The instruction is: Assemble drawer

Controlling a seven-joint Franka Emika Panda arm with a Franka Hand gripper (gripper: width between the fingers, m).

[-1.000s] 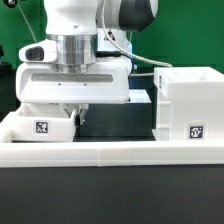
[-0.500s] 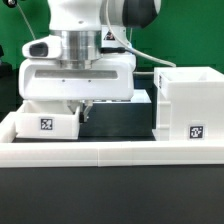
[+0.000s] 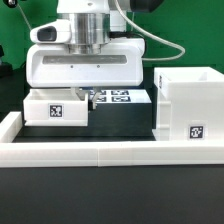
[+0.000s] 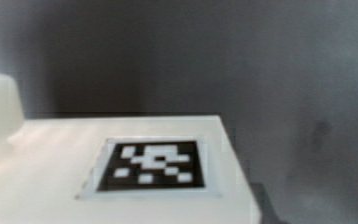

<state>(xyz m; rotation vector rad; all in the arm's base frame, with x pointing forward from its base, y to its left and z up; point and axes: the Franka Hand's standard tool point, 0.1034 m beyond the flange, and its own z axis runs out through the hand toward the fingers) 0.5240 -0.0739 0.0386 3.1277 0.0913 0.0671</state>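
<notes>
Raised since a second ago with fingers [image 3: 86, 97] clenched on the tray [image 3: 56, 111] wall, hanging clear of the bench [image 3: 120, 125], well apart from the shell [image 3: 190, 100] on exterior view's right; may tilt or slip from off-centre edge grip.

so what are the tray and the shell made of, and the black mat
tray: looks like white plastic with a matte finish; even colour, crisp moulded edges. Its tag looks like a printed sticker.
shell: seemingly the same matte white plastic; thin flat walls, no grain or glare.
mat: black and dull, no shine; could be fabric, foam or rubber, cannot tell.
</notes>
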